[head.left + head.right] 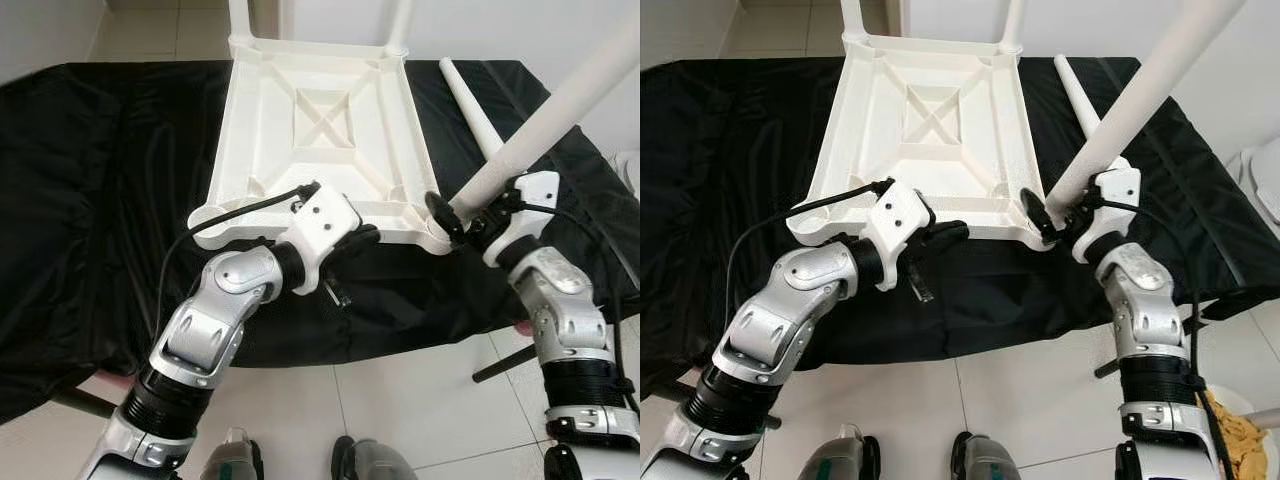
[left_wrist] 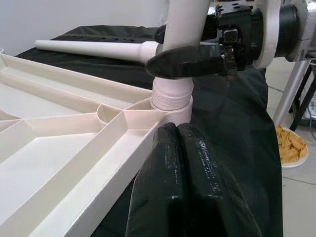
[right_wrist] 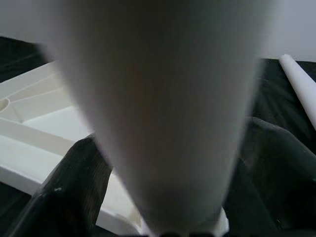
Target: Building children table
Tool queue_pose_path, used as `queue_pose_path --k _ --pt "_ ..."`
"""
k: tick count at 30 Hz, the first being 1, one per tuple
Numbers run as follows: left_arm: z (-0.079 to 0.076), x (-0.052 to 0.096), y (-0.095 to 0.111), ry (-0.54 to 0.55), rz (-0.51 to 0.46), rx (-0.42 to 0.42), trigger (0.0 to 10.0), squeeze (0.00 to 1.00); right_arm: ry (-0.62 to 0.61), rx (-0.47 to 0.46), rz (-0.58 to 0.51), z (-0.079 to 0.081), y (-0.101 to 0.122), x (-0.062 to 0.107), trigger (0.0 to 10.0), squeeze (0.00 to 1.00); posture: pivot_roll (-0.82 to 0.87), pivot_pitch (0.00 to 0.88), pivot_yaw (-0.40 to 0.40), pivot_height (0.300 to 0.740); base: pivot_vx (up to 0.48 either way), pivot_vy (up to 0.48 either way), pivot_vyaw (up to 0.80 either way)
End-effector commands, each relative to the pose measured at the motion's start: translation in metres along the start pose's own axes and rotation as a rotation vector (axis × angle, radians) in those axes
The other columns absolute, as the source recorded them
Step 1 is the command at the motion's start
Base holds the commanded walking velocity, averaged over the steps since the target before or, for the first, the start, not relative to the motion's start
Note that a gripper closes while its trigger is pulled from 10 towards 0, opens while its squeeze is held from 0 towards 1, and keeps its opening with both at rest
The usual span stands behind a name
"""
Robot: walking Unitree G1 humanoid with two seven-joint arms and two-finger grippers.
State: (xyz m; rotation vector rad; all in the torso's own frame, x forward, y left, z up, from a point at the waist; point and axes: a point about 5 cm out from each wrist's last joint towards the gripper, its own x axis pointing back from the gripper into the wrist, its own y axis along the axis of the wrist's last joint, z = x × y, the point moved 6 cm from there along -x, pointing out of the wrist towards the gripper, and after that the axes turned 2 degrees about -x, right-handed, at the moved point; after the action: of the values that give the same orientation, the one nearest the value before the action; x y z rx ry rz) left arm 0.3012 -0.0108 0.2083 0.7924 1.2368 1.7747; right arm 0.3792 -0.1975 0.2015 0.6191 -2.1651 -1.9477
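The left gripper (image 1: 945, 235), fingers pressed together, rests at the near edge of the tabletop (image 1: 925, 130), a white ribbed plastic panel lying upside down on black cloth (image 1: 730, 190). The right gripper (image 1: 1058, 212) pinches a smooth, tapering white leg (image 1: 1140, 95), its base in the near right corner socket, its long axis leaning up and rightward. A spare leg (image 1: 1080, 95) lies beside it.

Head pair looking steeply down at the upturned tabletop (image 1: 318, 130) on the surface (image 1: 90, 200), wrist cameras close in — both share the leg socket corner (image 2: 171, 101)
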Motion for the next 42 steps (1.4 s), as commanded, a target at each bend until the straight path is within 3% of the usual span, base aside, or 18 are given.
queue_pose_path --k 1,8,22,26,27,29,30,34,36,42 --pt "0.001 0.0 0.004 0.029 -0.007 -0.002 10.0 0.0 0.01 -0.017 0.01 -0.009 -0.002 0.004 0.0 0.0 0.07 0.107 -0.02 0.74 0.0 0.0 0.0" --pt "0.001 -0.001 0.004 0.023 -0.009 -0.003 10.0 0.0 0.018 -0.056 0.055 -0.019 -0.009 0.004 0.0 0.0 0.07 0.108 -0.02 0.74 0.0 0.0 0.0" --pt "0.002 0.0 0.005 0.027 -0.006 -0.012 10.0 0.0 0.065 -0.132 0.039 -0.019 -0.004 -0.004 0.0 0.0 0.08 0.11 -0.018 0.74 0.0 0.0 0.0" --pt "0.003 0.001 0.005 0.027 -0.004 -0.015 10.0 0.0 0.091 -0.138 0.088 -0.018 -0.008 -0.004 0.0 0.0 0.08 0.11 -0.019 0.74 0.0 0.0 0.0" --pt "0.004 0.001 0.005 0.027 -0.004 -0.017 10.0 0.0 0.098 -0.134 0.109 -0.019 -0.008 -0.004 1.6 0.0 0.08 0.11 -0.018 0.74 0.0 0.0 0.0" --pt "0.004 0.001 0.004 0.027 -0.003 -0.018 10.0 0.0 0.101 -0.131 0.123 -0.02 -0.009 -0.004 1.6 0.0 0.08 0.11 -0.018 0.74 0.0 0.0 0.0" --pt "0.004 0.001 0.005 0.027 -0.004 -0.019 10.0 0.0 0.099 -0.129 0.149 -0.022 -0.011 -0.005 10.0 0.0 0.07 0.11 -0.019 0.74 0.0 0.0 0.0" --pt "0.004 0.0 0.005 0.026 -0.005 -0.02 10.0 0.0 0.103 -0.123 0.186 -0.023 -0.014 -0.004 10.0 0.0 0.07 0.111 -0.021 0.74 0.0 0.0 0.0" --pt "0.003 0.0 0.005 0.026 -0.007 -0.018 10.0 0.0 0.115 -0.126 0.262 -0.023 -0.021 -0.002 10.0 0.0 0.07 0.113 -0.024 0.74 0.0 0.0 0.0" --pt "0.003 0.0 0.005 0.029 -0.008 -0.015 10.0 0.0 0.123 -0.133 0.31 -0.024 -0.026 -0.001 10.0 0.0 0.07 0.116 -0.029 0.74 0.0 0.0 0.0"
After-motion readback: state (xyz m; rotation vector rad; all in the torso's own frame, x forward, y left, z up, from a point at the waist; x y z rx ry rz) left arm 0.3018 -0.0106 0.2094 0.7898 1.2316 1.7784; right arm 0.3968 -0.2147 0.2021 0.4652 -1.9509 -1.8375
